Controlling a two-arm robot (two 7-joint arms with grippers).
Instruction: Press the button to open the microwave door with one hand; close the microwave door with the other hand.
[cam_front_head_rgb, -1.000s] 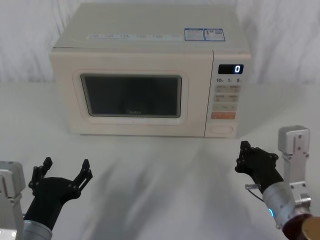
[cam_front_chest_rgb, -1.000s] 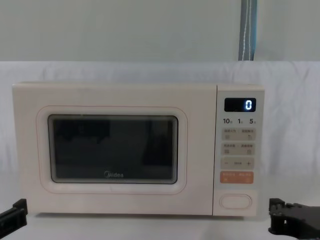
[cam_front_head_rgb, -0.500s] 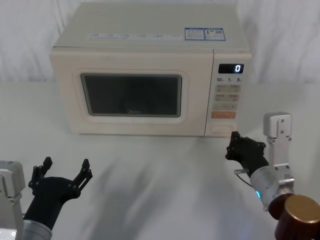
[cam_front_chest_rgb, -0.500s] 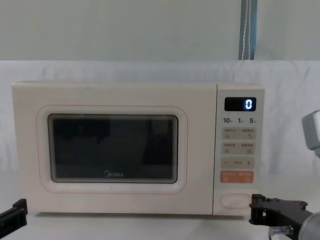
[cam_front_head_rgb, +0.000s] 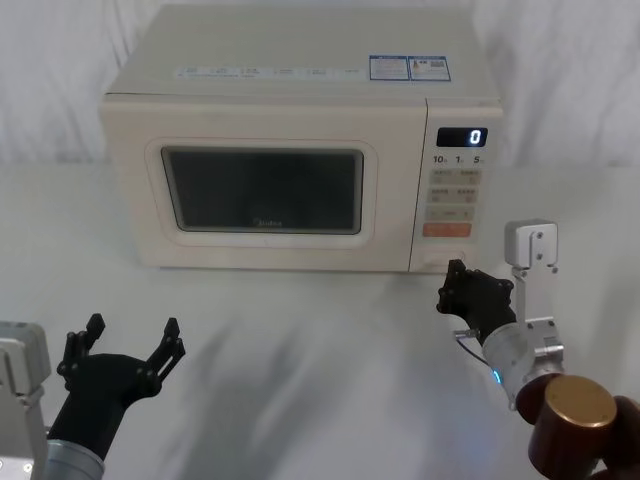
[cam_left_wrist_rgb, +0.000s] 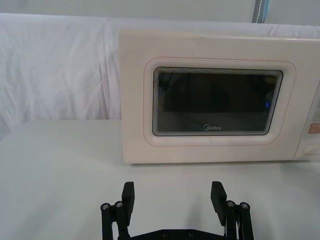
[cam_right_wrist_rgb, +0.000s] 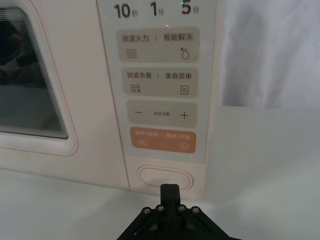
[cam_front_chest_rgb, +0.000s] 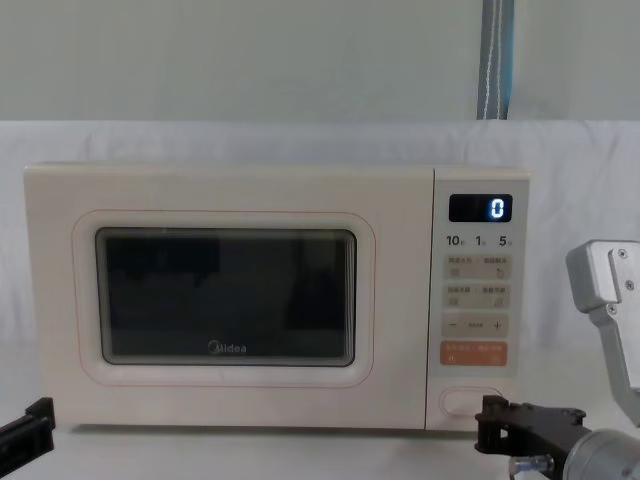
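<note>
The left gripper (cam_front_head_rgb: 128, 340) is parked low on the table (cam_front_head_rgb: 320, 360), well in front of the microwave (cam_front_head_rgb: 300, 140) and toward its left corner. Its fingers (cam_left_wrist_rgb: 128, 192) are spread wide apart and grasp nothing.

The microwave door (cam_front_head_rgb: 262, 190) occupies the left and middle of the microwave front. It is shut, flush with the cabinet, and its dark window (cam_front_chest_rgb: 227, 297) carries a small logo along its lower edge.

The control panel (cam_front_chest_rgb: 478, 300) lies to the right of the door, with the display (cam_front_chest_rgb: 480, 208) reading 0 at the top and the orange key (cam_right_wrist_rgb: 162, 140) near the bottom. The button (cam_right_wrist_rgb: 166, 177) sits directly below that key, at the microwave's lower right corner.

The right gripper (cam_front_head_rgb: 458, 290) is just in front of the button, level with it, fingertips pinched together into one point (cam_right_wrist_rgb: 169, 191), grasping nothing. Contact with the button cannot be determined.
</note>
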